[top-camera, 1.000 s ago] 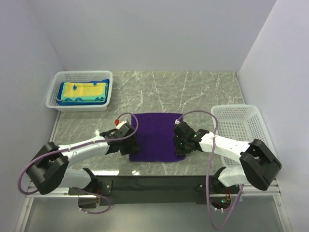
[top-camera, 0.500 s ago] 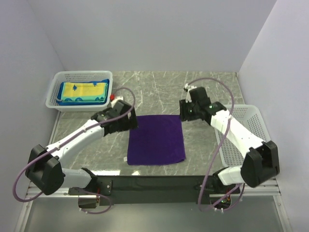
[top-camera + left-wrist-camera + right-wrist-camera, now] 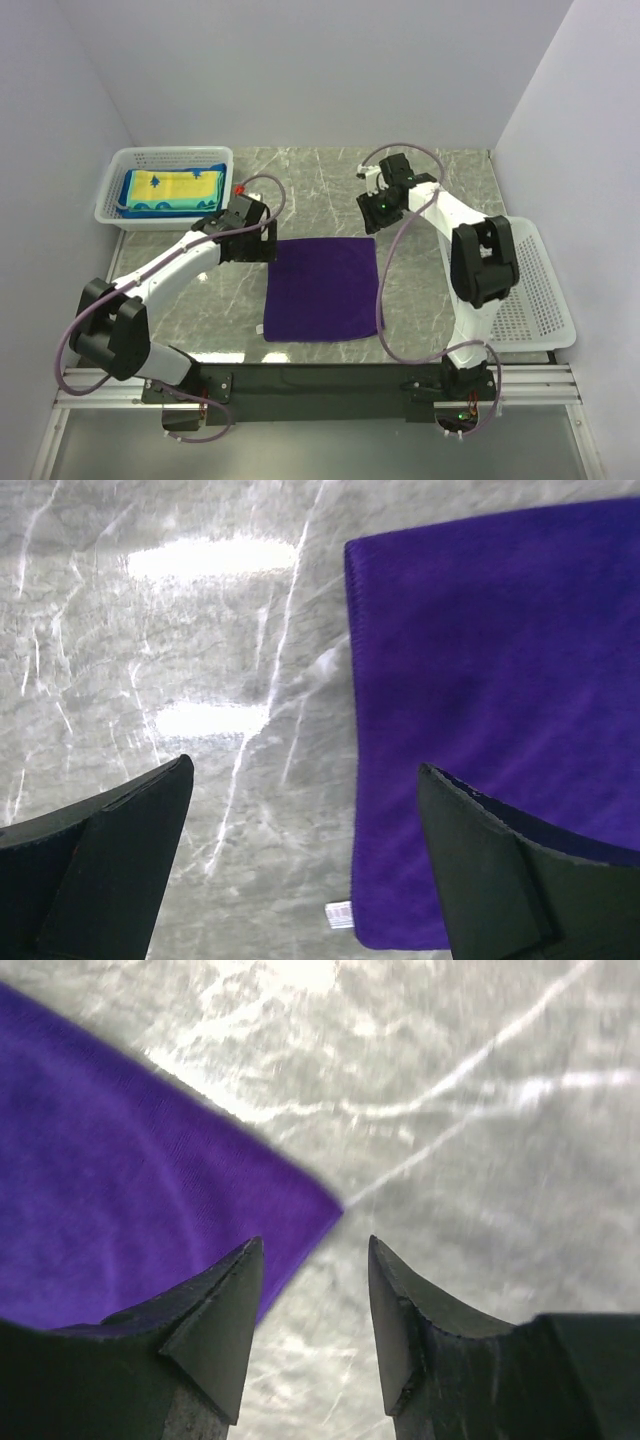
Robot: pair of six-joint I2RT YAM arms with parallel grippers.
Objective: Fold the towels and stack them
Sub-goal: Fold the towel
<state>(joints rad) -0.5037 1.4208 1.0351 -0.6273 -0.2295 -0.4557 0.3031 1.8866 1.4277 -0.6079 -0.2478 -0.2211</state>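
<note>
Purple towel [image 3: 323, 290] is lying flat on the marble table [image 3: 320, 180], folded to a rough square and sitting just nearward of both grippers. Left gripper [image 3: 265, 243] is hovering at the towel's far-left corner, jaws standing wide apart and gripping nothing. Its right finger [image 3: 500, 870] is hanging over purple cloth and its left finger over bare marble. A small white label [image 3: 338, 913] is showing at the towel's left edge (near corner). Right gripper [image 3: 380, 210] is hovering just beyond the far-right corner, jaws parted and holding nothing, with the corner tip pointing toward the gap between them. Well off to the left gripper's left, a white mesh basket [image 3: 165, 153] is holding folded towels [image 3: 175, 185], yellow with blue border on top. A second white basket [image 3: 535, 250] is sitting to the right gripper's right, nearer the bases.
</note>
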